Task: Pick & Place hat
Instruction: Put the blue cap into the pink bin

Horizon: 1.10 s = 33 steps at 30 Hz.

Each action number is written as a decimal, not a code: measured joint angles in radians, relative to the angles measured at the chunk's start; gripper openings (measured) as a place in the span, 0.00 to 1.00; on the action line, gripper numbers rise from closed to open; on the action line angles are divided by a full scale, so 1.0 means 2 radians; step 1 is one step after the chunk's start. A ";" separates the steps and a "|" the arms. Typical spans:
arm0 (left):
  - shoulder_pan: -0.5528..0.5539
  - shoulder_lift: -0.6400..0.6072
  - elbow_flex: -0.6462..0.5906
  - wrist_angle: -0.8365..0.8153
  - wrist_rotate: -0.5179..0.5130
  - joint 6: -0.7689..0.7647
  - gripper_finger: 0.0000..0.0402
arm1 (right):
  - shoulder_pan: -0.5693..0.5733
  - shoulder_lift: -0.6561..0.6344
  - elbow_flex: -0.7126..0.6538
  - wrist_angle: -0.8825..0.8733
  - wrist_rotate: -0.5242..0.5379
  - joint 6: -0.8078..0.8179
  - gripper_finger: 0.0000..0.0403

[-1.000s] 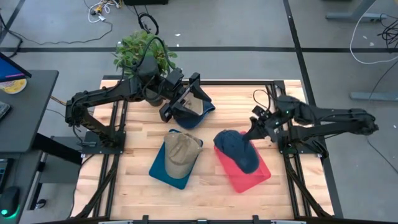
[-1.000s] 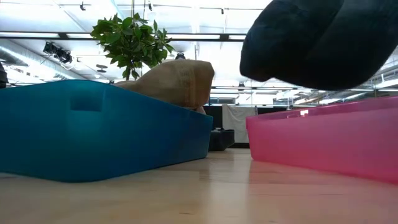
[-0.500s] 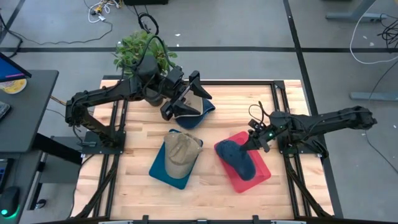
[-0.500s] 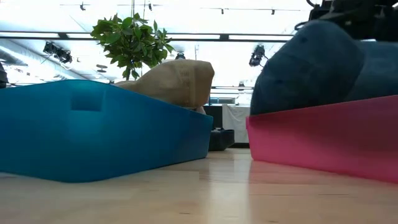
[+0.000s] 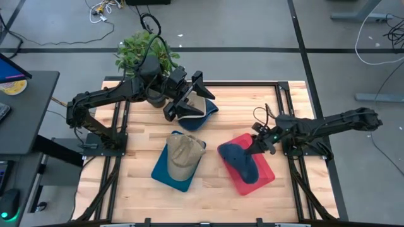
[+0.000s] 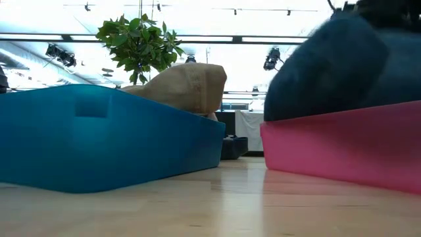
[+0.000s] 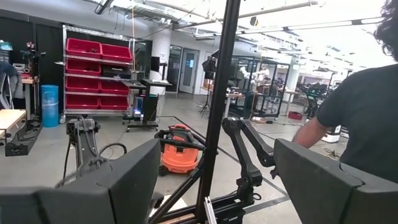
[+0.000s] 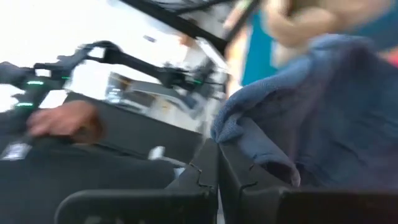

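Note:
A dark blue hat (image 5: 242, 160) lies in the pink bin (image 5: 265, 178) at the table's right; the low view shows the blue hat (image 6: 342, 66) bulging above the pink bin's wall (image 6: 342, 141). My right gripper (image 5: 255, 147) is shut on the hat's right end. A tan hat (image 5: 184, 154) sits in the blue bin (image 5: 165, 175), rising over its rim in the low view (image 6: 187, 85). My left gripper (image 5: 197, 94) hangs open, high over the table's far side, with nothing between its fingers. My right gripper pinches a fold at the blue hat's edge (image 8: 247, 134) between its two shut fingers (image 8: 205, 171), at the hat's right end. The fingers come nearly level from the table's right. The hat's body rests in the pink bin.
A dark blue hat (image 5: 197, 116) lies under my left gripper at the far side. A potted plant (image 5: 146, 53) stands at the table's far left corner. Bare wood shows between the two bins (image 6: 243, 197). A person (image 7: 357, 118) stands beyond the table.
My right gripper has come down, carrying the blue hat with it. The hat hung clear above the pink bin a second ago and now lies inside it, its crown sticking up over the rim. The gripper has stayed shut.

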 joint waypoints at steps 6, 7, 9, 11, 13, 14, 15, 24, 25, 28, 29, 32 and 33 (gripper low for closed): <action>0.000 0.000 0.000 0.000 0.000 0.004 0.79 | 0.001 0.000 0.000 0.017 -0.002 0.012 0.00; 0.001 0.000 0.000 0.000 0.000 0.004 0.79 | 0.001 0.000 0.000 0.005 -0.002 0.010 0.00; 0.002 0.000 0.000 0.000 0.000 0.004 0.79 | 0.001 0.000 0.000 -0.025 -0.002 0.003 0.00; 0.002 0.000 0.000 0.000 0.000 0.004 0.79 | 0.001 0.000 0.000 -0.048 -0.001 -0.005 0.00; 0.002 0.000 0.000 0.000 0.000 0.004 0.79 | 0.001 0.000 0.000 -0.065 -0.001 -0.012 0.00; 0.002 0.000 0.000 0.000 0.000 0.004 0.79 | 0.001 0.000 0.000 -0.073 -0.001 -0.015 0.00; 0.002 0.000 0.000 0.000 0.000 0.004 0.79 | 0.001 0.000 0.000 -0.081 0.002 -0.019 0.00; 0.002 0.000 0.000 -0.009 0.000 0.004 0.79 | 0.001 0.000 0.000 -0.140 0.066 -0.044 0.00; 0.002 0.000 0.000 -0.009 0.000 0.004 0.79 | 0.001 0.000 0.000 -0.140 0.073 -0.045 0.00; 0.002 0.000 0.000 -0.015 0.000 0.004 0.79 | 0.001 0.000 0.000 -0.140 0.082 -0.048 0.00; 0.002 0.000 0.000 -0.017 0.000 0.004 0.79 | 0.001 0.000 0.000 -0.140 0.083 -0.049 0.00; 0.002 0.000 0.000 -0.020 0.000 0.004 0.79 | 0.001 0.000 0.000 -0.141 0.082 -0.049 0.00; 0.002 0.000 0.000 -0.020 0.000 0.004 0.79 | 0.001 0.000 0.000 -0.142 0.082 -0.049 0.00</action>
